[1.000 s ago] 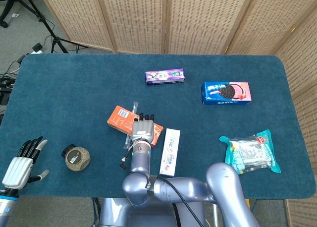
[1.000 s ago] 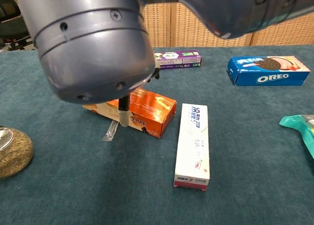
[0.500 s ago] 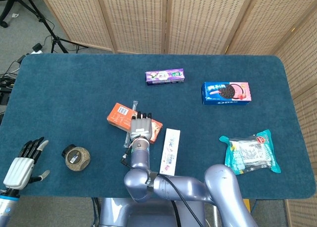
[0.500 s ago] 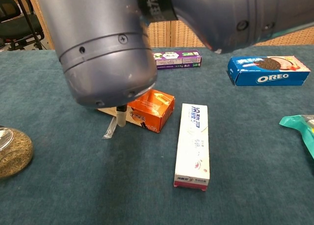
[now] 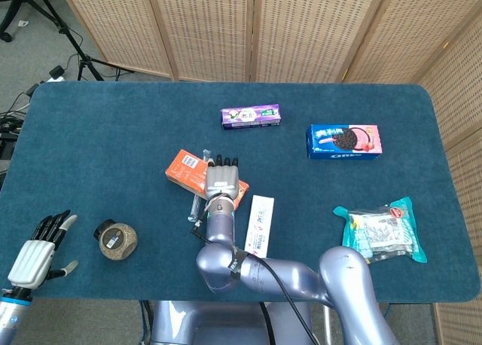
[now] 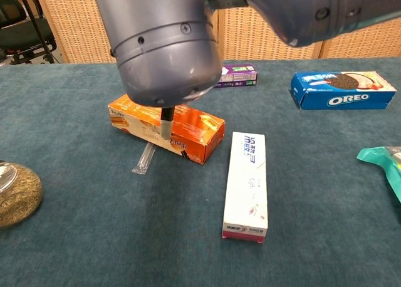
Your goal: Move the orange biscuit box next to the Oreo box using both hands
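Note:
The orange biscuit box (image 5: 184, 168) lies slantwise at mid-table, also in the chest view (image 6: 193, 129). My right hand (image 5: 223, 181) lies over its right half, fingers across the top toward the far edge. In the chest view one finger (image 6: 166, 126) presses on the box's near side, below the big grey forearm. The blue Oreo box (image 5: 344, 141) (image 6: 342, 90) sits far to the right at the back. My left hand (image 5: 38, 256) hovers at the table's near left corner, fingers spread, holding nothing.
A purple box (image 5: 251, 117) lies at the back centre. A long white box (image 5: 258, 224) sits just right of the orange one. A teal snack packet (image 5: 380, 230) is at the right, a round jar (image 5: 115, 238) at the near left, and a clear plastic stick (image 6: 144, 158) beside the orange box.
My right hand has moved away from me, and the orange box has shifted with it, uncovering more of the plastic stick. The left hand has sunk slightly.

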You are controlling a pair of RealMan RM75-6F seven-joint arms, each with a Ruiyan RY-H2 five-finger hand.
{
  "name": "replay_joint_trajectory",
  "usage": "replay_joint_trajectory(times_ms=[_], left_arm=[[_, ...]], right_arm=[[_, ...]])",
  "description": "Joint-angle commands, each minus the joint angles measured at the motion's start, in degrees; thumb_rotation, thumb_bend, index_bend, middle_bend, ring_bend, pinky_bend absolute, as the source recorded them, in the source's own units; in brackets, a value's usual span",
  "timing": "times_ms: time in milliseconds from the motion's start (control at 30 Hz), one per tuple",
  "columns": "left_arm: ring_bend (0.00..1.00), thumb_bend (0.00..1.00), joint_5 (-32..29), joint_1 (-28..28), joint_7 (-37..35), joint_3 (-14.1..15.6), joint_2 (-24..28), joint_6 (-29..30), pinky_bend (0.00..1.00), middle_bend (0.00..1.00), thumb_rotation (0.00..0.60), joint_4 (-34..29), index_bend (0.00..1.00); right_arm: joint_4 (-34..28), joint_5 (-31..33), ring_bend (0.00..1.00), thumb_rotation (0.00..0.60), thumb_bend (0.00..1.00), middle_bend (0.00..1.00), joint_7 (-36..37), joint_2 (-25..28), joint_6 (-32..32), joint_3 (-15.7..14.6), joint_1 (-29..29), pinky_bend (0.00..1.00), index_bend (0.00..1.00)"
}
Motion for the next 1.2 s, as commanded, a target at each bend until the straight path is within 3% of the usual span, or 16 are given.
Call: replay_joint_trajectory(times_ms=[33,633,800,967,1033,1200], left_arm=[[0.0,0.2,-0.07,0.02,0.03,0.03,0.04,-0.13,0.0,0.0,0.6,-0.08,0.02],[0.0,0.2,0.98,-0.17,-0.18,1.07,0.54,-0.41,0.0,0.0,0.6,-1.27,0.01],[0.0,0.2,0.94,-0.17,-0.2,1.13,0.72,-0.51,0.0,0.0,0.6,-1.61,0.0],[0.0,0.2,0.97,-0.26,-0.32,1.19,0.82,-0.67,0.0,0.0,0.6,-1.82,0.0],[0.0,0.2,0.95,-0.3,-0.42,1.24,0.89,-0.82,0.0,0.0,0.6,-1.9,0.0],[0.0,0.21,0.78,-0.38,-0.56,1.19,1.01,-1.11,0.0,0.0,0.6,-2.12,0.0]], right_arm=[[-0.56,-0.16,0.0,0.6,0.06,0.0,-0.03,0.41,0.27,-0.06,-0.2,0.0,0.03],[3.8,0.75,0.0,0.6,0.05,0.0,1.85,-1.48,-6.27,-2.35,-2.95,0.0,0.0],[5.08,1.2,0.0,0.6,0.1,0.0,1.44,-1.99,-6.93,-3.22,-3.38,0.0,0.0],[6.37,-1.59,0.0,0.6,0.14,0.04,2.15,-2.65,-5.93,-5.25,-3.31,0.02,0.19],[6.89,-3.78,0.01,0.6,0.17,0.12,3.14,-3.11,-5.55,-6.49,-3.38,0.1,0.3],[7.88,-8.94,0.08,0.6,0.22,0.21,6.22,-4.12,-4.44,-8.4,-3.61,0.2,0.43]])
